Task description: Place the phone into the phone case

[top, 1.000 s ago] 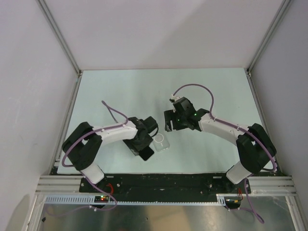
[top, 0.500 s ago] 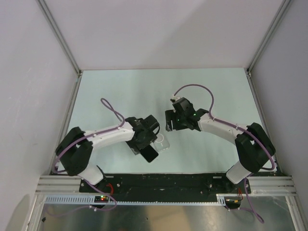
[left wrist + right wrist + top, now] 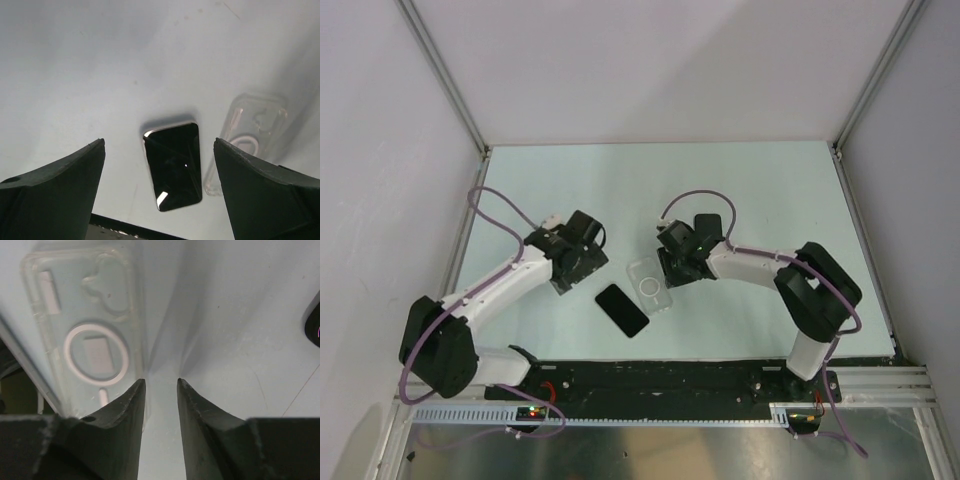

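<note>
The phone point(image 3: 622, 309) lies flat and screen-up on the table, near the front edge. It also shows in the left wrist view point(image 3: 172, 165). The clear phone case point(image 3: 650, 285) lies just right of it, white ring showing, touching or almost touching it. My left gripper point(image 3: 582, 272) is open wide and empty, up and to the left of the phone; in its wrist view the gripper point(image 3: 159, 141) frames the phone from a distance. My right gripper point(image 3: 668, 268) is at the case's far right edge. Its fingers point(image 3: 161, 381) stand a narrow gap apart beside the case point(image 3: 85, 325), with bare table between them.
White walls with aluminium posts point(image 3: 445, 80) enclose the pale table point(image 3: 750, 190). A black strip point(image 3: 720, 372) runs along the front edge by the arm bases. Purple cables loop above both arms.
My left gripper has let go of the phone and pulled back up and to the left, leaving it flat on the table. My right gripper has moved down to the case's edge.
</note>
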{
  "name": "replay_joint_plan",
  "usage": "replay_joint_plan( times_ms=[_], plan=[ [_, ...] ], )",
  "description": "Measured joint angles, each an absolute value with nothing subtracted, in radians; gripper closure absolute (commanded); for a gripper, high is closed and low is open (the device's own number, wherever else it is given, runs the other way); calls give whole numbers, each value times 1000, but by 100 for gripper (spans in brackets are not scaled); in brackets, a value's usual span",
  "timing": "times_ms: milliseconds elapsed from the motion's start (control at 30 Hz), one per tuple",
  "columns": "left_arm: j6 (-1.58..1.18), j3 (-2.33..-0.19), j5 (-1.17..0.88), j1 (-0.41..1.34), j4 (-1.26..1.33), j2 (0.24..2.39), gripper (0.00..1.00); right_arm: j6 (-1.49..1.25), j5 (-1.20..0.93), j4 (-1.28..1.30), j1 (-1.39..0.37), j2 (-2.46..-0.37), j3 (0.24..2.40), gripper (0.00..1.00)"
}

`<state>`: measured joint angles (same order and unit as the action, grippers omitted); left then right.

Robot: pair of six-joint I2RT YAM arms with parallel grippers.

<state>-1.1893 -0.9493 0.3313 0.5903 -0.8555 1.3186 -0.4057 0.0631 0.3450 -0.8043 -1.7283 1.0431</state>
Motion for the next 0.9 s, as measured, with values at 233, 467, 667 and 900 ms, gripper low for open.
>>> replay_joint_plan(
  times_ms=[233,467,667,900],
  plan=[
    [-1050,-949,335,467,-838,1313,7,-369,96,347,-829,-1816,1118,73],
    [-983,-949,319,429,-794,1314,7,-353,142,376,-845,-1869,1191,73],
    [-941,-931,278,422,-740,1332,9,-321,142,408,-824,-1890,1264,72],
    [-907,-879,237,420,-680,1391,29,-353,144,446,-809,-1839,1290,65]
  ],
)
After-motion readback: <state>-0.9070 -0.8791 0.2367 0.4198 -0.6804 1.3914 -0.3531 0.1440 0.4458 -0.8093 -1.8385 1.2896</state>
